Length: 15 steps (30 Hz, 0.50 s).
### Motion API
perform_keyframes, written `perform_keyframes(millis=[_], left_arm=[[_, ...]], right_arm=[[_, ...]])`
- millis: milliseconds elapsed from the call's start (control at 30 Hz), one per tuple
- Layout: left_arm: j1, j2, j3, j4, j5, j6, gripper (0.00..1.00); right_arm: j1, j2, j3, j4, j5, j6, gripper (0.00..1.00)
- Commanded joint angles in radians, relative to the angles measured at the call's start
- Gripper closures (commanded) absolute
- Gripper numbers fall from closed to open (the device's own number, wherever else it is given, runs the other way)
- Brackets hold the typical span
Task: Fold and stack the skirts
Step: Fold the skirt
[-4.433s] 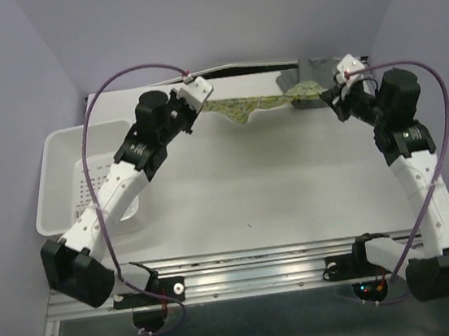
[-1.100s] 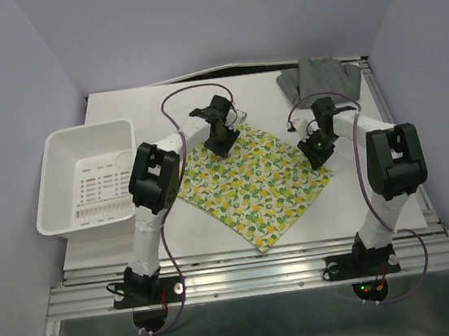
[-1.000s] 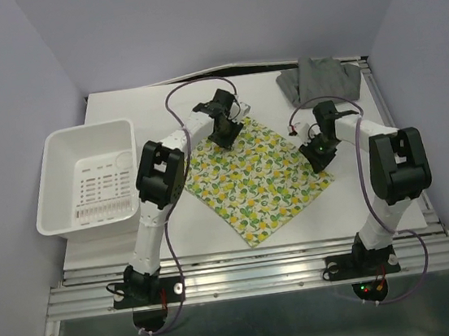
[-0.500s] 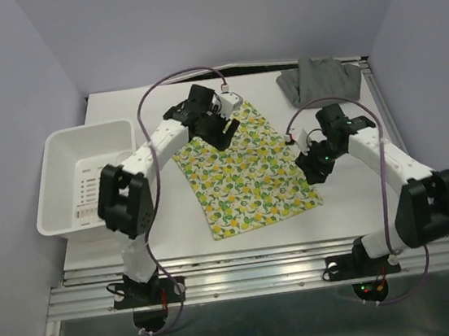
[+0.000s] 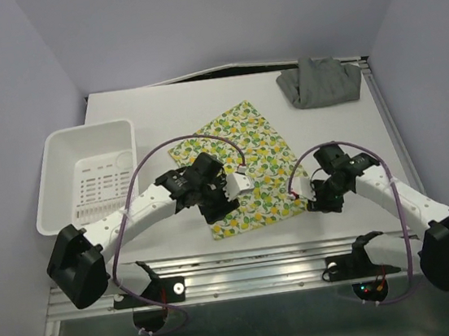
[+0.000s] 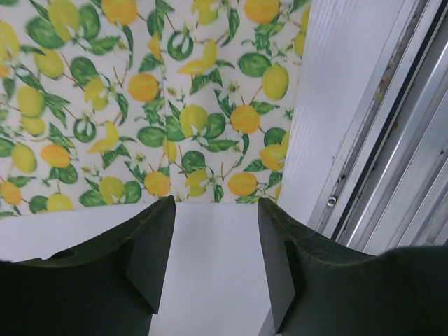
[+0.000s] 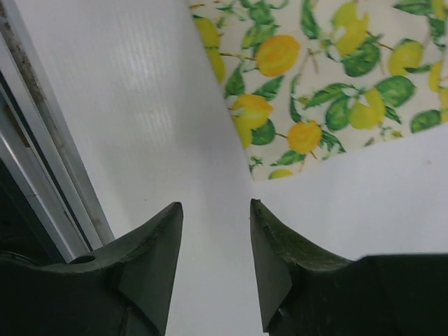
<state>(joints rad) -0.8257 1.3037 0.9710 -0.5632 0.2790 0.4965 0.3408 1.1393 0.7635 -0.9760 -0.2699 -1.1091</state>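
Observation:
The lemon-print skirt (image 5: 239, 150) lies spread flat mid-table, its short near edge toward the arm bases. My left gripper (image 5: 216, 212) hangs low at the near left corner. In the left wrist view its open fingers (image 6: 215, 203) frame bare table just short of the skirt's hem (image 6: 140, 105). My right gripper (image 5: 321, 203) is at the near right corner, open and empty (image 7: 215, 204), with the skirt's corner (image 7: 336, 84) just ahead and to the right. The grey skirt (image 5: 319, 81) sits bunched at the back right, away from both grippers.
A white perforated basket (image 5: 50, 148) stands at the left edge of the table. The metal rail (image 5: 260, 258) along the near edge runs close behind both grippers and shows in both wrist views, on the right (image 6: 392, 140) and on the left (image 7: 28, 154).
The skirt, held up at the back earlier, now lies flat and has turned lengthwise. Both arms have come from its far corners to its near corners, jaws open.

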Motion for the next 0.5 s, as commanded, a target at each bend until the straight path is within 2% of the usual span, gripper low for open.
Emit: perform_keyframes(millis=[0, 133, 300, 467], left_arm=[[0.004, -0.024, 0.017, -0.004, -0.015, -0.009, 0.38], [-0.004, -0.006, 0.012, -0.046, 0.028, 0.043, 0.39], [-0.016, -0.070, -0.066, -0.053, -0.004, 0.181, 0.39], [-0.023, -0.100, -0.120, -0.029, -0.049, 0.260, 0.38]], right_arm=[[0.076, -0.039, -0.081, 0.144, 0.083, -0.028, 0.52], [0.089, 0.016, -0.122, 0.226, 0.100, -0.005, 0.53], [0.099, 0.057, -0.133, 0.321, 0.095, 0.018, 0.53], [0.109, 0.068, -0.145, 0.338, 0.101, -0.004, 0.55]])
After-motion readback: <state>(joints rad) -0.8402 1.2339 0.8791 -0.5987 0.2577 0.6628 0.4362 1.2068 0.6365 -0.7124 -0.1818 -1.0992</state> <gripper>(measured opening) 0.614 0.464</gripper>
